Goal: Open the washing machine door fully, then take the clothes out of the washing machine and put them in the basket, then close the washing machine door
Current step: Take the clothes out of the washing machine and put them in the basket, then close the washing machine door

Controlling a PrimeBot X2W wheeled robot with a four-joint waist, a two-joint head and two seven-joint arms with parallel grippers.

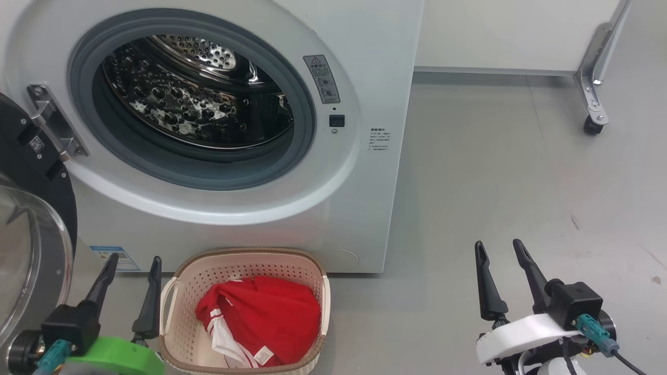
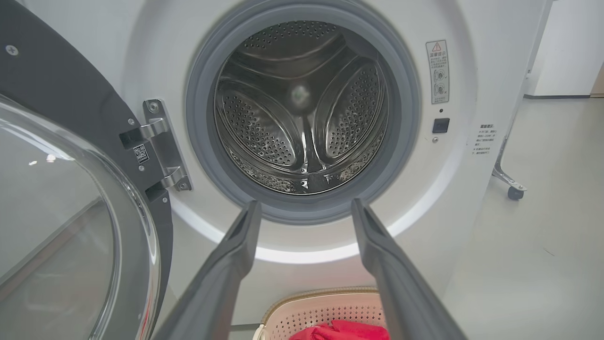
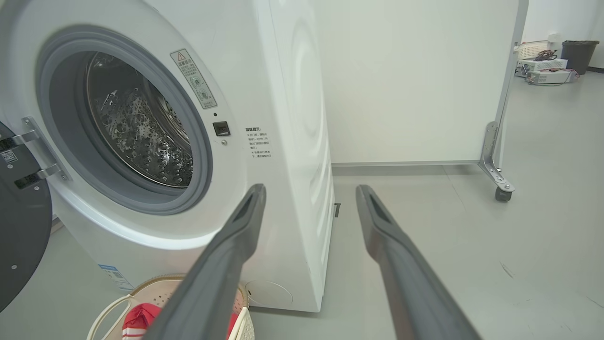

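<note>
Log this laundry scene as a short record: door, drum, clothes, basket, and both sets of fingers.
door: swung open on its hinge
drum: no clothes seen inside
clothes: red with white trim, lying in the basket
basket: on the floor, in front of the washing machine
left fingers: apart, holding nothing, between door and basket
right fingers: apart, holding nothing, above bare floor
step left: closing the door

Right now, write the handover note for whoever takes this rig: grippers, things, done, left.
Left gripper: fingers open, empty, beside the washing machine door, which stands swung open.
Right gripper: fingers open, empty, above the floor right of the washing machine.
Clothes: in the basket, on the floor before the machine.
Drum: looks empty.
Done: door opened, clothes moved. Left: close the door.
</note>
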